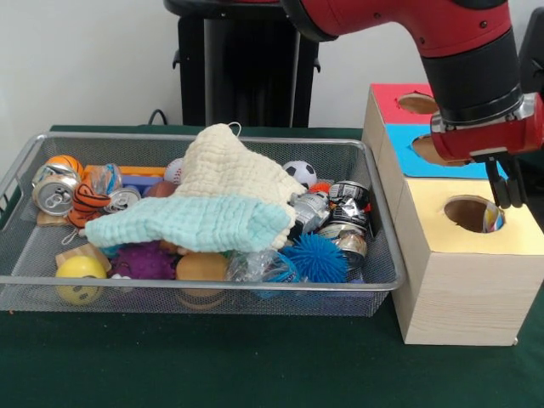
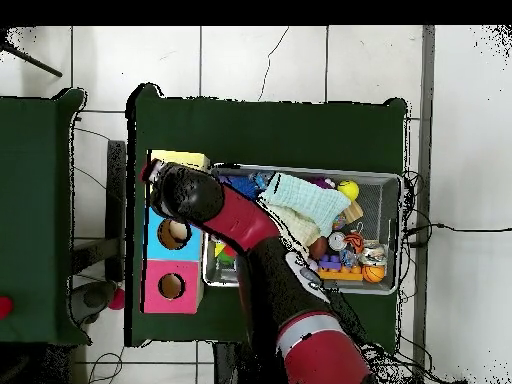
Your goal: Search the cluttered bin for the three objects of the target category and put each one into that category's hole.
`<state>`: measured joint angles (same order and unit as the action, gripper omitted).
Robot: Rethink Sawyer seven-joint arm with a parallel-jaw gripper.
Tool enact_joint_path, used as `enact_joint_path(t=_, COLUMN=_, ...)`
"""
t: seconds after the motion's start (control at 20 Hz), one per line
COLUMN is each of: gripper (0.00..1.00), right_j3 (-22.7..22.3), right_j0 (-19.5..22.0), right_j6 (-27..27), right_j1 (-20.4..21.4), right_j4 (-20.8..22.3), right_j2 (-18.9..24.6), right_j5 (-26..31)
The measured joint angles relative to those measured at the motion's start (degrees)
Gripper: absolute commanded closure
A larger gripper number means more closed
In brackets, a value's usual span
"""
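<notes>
- One patterned scrap [image 1: 490, 221] hangs partly inside the yellow box's hole [image 1: 469, 211], at its rim beside the claw [image 1: 508, 194].
- Whether the claw's tips grip it, I cannot tell (they look close together).
- The scrap is already in the hole.
- Remaining scraps probably hide in the wire bin [image 1: 25, 263], under the cream cloth [image 1: 231, 170].

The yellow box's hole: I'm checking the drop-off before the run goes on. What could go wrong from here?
1. A patterned scrap shows at the edge of the yellow hole, just below the gripper. It may catch on the rim rather than fall through.
2. Whether the jaws have let go cannot be told; lifting could drag the scrap back out.
3. The cream cloth and mint cloth cover much of the bin, so remaining scraps may be hidden.
</notes>
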<state>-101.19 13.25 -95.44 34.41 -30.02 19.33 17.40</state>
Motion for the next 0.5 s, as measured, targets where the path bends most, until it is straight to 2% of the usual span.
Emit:
enact_joint_path(t=0.2, gripper=1.00, right_j3=1.0, right_j0=-2.1, right_j6=0.0, right_j1=-1.0, right_j4=2.1, right_j2=-1.8, right_j5=1.9)
enact_joint_path(t=0.5, gripper=1.00, right_j3=2.9, right_j0=-3.6, right_j6=0.0, right_j1=-1.7, right_j4=2.3, right_j2=-3.0, right_j5=2.8)
